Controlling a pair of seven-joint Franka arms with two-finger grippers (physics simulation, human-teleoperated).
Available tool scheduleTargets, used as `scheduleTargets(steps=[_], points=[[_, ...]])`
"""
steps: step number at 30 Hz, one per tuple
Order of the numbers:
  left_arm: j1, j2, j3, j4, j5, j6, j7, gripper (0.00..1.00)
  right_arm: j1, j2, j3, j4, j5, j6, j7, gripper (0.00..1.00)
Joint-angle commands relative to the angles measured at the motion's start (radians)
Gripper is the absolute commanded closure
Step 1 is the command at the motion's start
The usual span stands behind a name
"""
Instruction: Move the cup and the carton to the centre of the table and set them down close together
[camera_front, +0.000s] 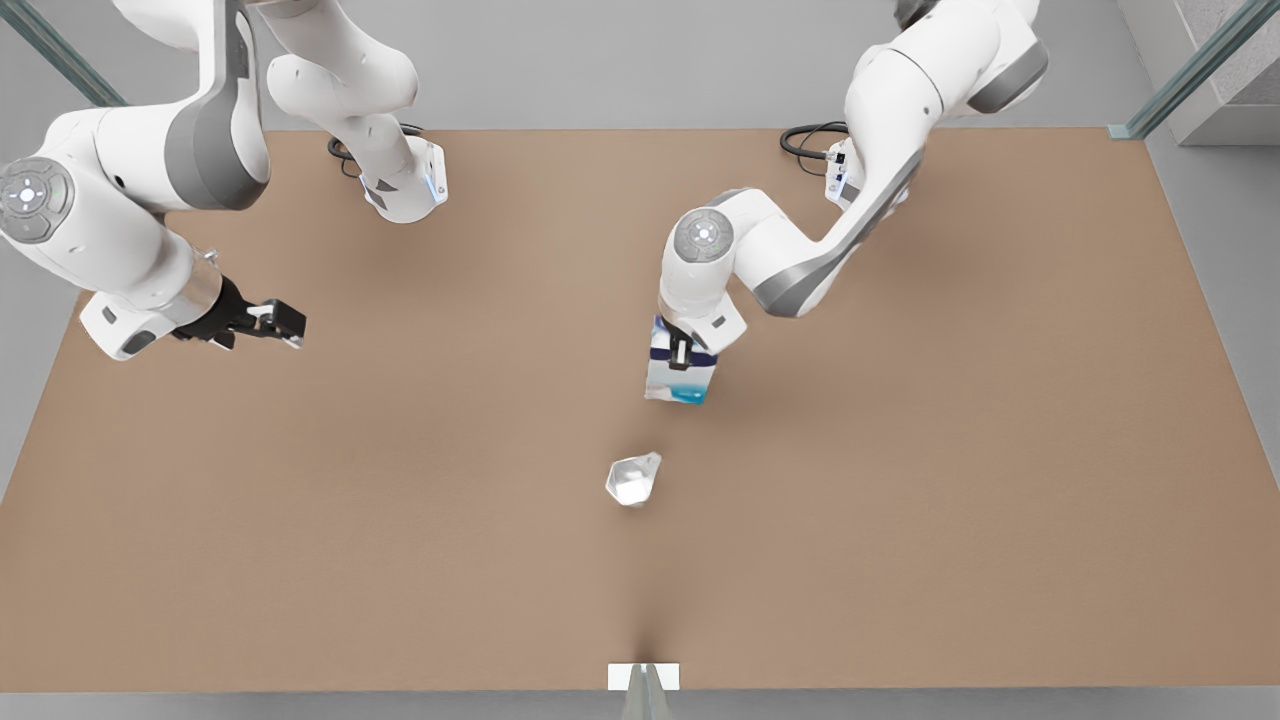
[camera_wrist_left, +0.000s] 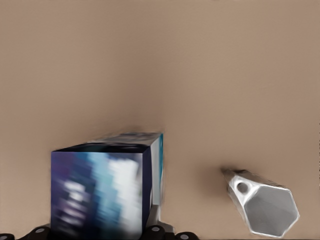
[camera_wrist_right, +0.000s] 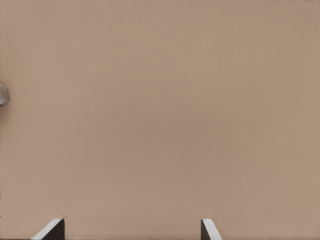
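Near the middle of the plain light-brown table (camera_front: 900, 520), your left gripper (camera_front: 682, 350) is clamped on the small white carton with the dark blue band and teal print (camera_front: 680, 378), which stands upright in its grip. The small pale grey faceted cup (camera_front: 634, 479) stands upright just beside the carton, apart from it, toward the camera. Your right gripper (camera_front: 275, 322) hangs over bare tabletop at the front view's left, fingers (camera_wrist_right: 52, 230) spread wide and holding nothing, well away from both.
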Motion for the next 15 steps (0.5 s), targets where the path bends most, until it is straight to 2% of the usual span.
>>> scheduleTargets(steps=[1,8,10,11,12,13,15], points=[[-0.019,0.004,0.002,0.002,-0.019,-0.004,0.004,0.45,0.0,0.001,0.0,0.001,-0.002,0.001,-0.001,0.0],[-0.053,0.065,0.002,0.004,0.018,0.022,-0.039,0.45,0.0,0.008,0.0,0.016,-0.003,-0.001,-0.006,0.0],[-0.058,0.078,0.002,0.004,0.02,0.034,-0.049,0.42,0.0,0.014,0.0,0.016,-0.003,-0.001,-0.004,0.0],[-0.059,0.084,0.002,0.004,0.02,0.034,-0.049,0.37,0.0,0.014,0.0,0.014,-0.003,-0.001,-0.004,0.0],[-0.065,0.091,0.002,0.004,0.02,0.034,-0.049,0.23,0.0,0.014,0.0,0.014,-0.003,0.001,0.0,0.0],[-0.068,0.104,0.002,0.004,0.049,0.034,-0.062,0.03,0.002,0.015,0.0,0.016,-0.003,-0.001,0.002,0.0],[-0.076,0.111,0.002,0.004,0.072,0.034,-0.085,0.0,0.002,0.015,0.0,0.016,-0.003,-0.001,0.0,0.0]])
